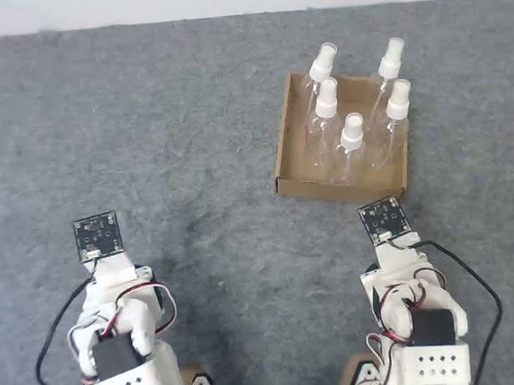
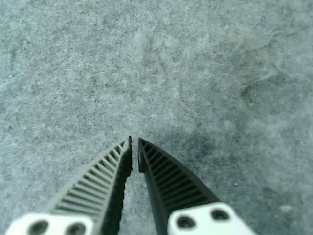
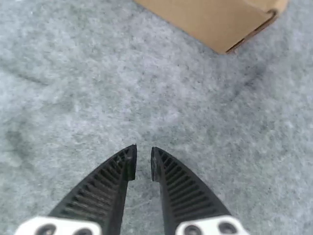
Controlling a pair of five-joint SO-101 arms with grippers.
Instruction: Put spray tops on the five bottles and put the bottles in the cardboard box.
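The grey, felt-like counter [image 1: 187,117] spreads across the whole high view, with a pale strip of wall along its 12 o'clock edge. On it, at about 1 o'clock from the middle, sits the shallow brown cardboard box [image 1: 283,159], open at the top; one plain side wall and corner of it [image 3: 215,19] lie near the right tool in the right wrist view, and its faces there carry no print that can be made out. The white left arm [image 1: 125,330] stands at 7 o'clock and the white right arm [image 1: 416,314] at 5 o'clock, each trailing black and red cables, and each topped by a small dark circuit board [image 1: 98,235] whose markings are too small to read. Inside the box stand all five clear plastic bottles [image 1: 344,153], upright and close together, every one fitted with a white spray top [image 1: 352,131]; their bodies look plain and see-through. The left tool [image 2: 134,142] hangs over bare counter, its ribbed black jaws drawn together to a thin slit and gripping nothing. The right tool [image 3: 143,149] is just short of the box, its jaws nearly closed with a narrow gap at the tips, also gripping nothing.
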